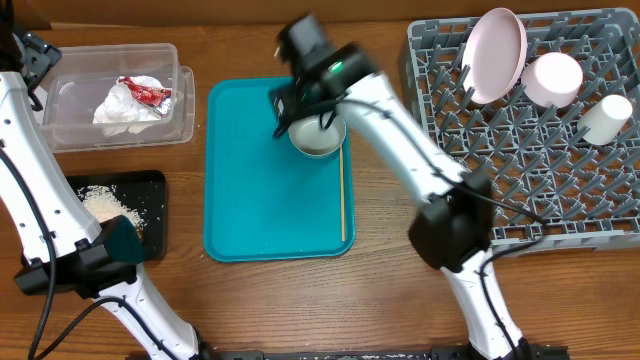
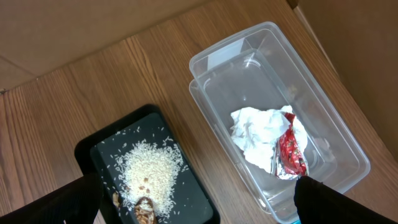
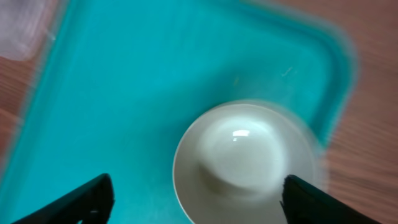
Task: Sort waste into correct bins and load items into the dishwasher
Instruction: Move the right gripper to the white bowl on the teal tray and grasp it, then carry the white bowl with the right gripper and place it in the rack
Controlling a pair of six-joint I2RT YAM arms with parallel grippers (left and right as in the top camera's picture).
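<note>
The right fingers [image 3: 84, 200] stand wide above the bowl [image 3: 244, 163]; the left fingers [image 2: 333, 202] spread, holding nothing.

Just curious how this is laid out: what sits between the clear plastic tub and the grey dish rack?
In the overhead view, a teal tray lies between the tub and the rack, carrying a bowl and a thin wooden stick.

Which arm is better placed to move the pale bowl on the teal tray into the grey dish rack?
Right. Its open fingers are above the pale round bowl on the teal plastic tray, beside the grey plastic dish rack. The left arm sits far left, by the clear plastic tub.
</note>
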